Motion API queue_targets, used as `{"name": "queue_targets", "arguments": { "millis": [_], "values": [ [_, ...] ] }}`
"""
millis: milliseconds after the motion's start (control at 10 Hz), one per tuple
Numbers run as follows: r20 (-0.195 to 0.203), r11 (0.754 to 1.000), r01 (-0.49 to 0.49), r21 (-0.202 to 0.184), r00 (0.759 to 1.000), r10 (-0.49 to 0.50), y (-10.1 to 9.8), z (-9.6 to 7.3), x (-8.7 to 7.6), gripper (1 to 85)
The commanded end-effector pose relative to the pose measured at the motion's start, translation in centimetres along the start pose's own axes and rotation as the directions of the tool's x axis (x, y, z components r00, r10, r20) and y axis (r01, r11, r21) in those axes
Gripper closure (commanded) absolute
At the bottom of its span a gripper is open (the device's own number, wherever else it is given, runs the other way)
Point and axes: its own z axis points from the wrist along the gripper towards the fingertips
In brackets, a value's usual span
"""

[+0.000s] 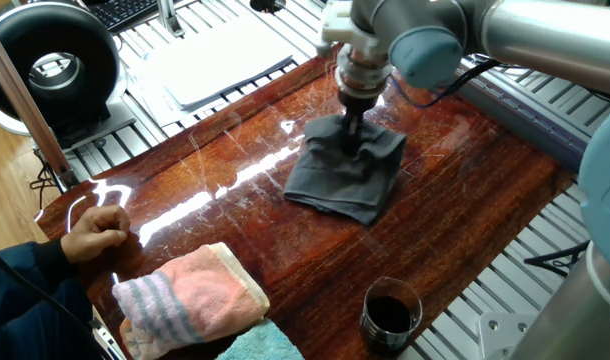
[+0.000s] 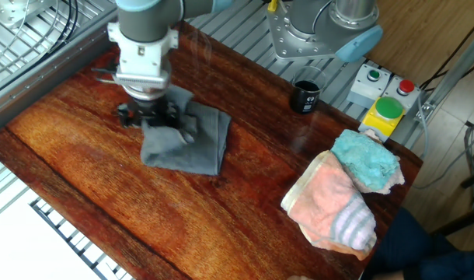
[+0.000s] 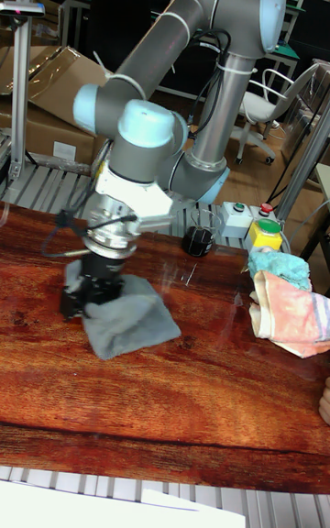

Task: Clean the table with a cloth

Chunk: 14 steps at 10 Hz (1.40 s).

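The dark grey cloth point(image 1: 343, 182) point(image 2: 189, 144) point(image 3: 136, 322) lies rumpled on the glossy reddish-brown table point(image 1: 465, 205) point(image 2: 74, 175) point(image 3: 183, 400), towards its far side in the one fixed view. My gripper point(image 1: 355, 142) point(image 2: 153, 121) point(image 3: 90, 297) points straight down onto the cloth's end nearest that edge. Its fingers are pinched into a raised fold of the fabric, so the tips are buried in it. The rest of the cloth trails flat behind the gripper.
A pink striped towel point(image 1: 190, 295) point(image 2: 330, 206) and a teal cloth point(image 2: 365, 159) sit at one end of the table. Close by that end a person's fist point(image 1: 95, 230) rests on the wood. A dark cup point(image 1: 390, 312) point(image 2: 305, 95) stands at the edge.
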Motion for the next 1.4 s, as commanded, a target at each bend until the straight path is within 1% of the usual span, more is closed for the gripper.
{"name": "queue_targets", "arguments": {
  "millis": [0,100,200,300,400,500,600,700,800,900,1000,1200,1300],
  "values": [
    [-0.036,0.975,0.156,0.160,0.988,-0.152,-5.6,-0.8,2.2,84.7],
    [-0.057,0.950,0.204,0.236,0.979,-0.196,-7.5,-1.2,2.4,84.7],
    [-0.085,0.917,0.257,0.306,0.966,-0.243,-9.5,-1.8,2.5,84.7],
    [-0.110,0.884,0.299,0.358,0.954,-0.278,-11.0,-2.4,2.5,84.7],
    [-0.120,0.864,0.320,0.389,0.947,-0.296,-12.0,-2.8,2.4,84.7],
    [-0.098,0.893,0.282,0.350,0.960,-0.264,-10.9,-2.0,2.5,84.7],
    [-0.028,0.975,0.136,0.177,0.991,-0.133,-6.1,-0.2,2.6,84.7],
    [0.030,1.000,-0.012,-0.023,0.999,0.012,-0.9,0.8,1.7,84.7],
    [0.060,0.989,-0.077,-0.123,0.995,0.085,1.7,1.4,0.8,84.7],
    [0.066,0.953,-0.154,-0.260,0.982,0.177,5.1,1.2,-0.2,84.7],
    [0.050,0.924,-0.194,-0.330,0.974,0.223,6.9,0.4,-0.6,84.7],
    [0.013,0.892,-0.241,-0.383,0.964,0.266,8.6,-1.2,-1.2,84.7],
    [-0.016,0.864,-0.283,-0.416,0.952,0.305,9.9,-2.4,-2.0,84.7]
  ]
}}
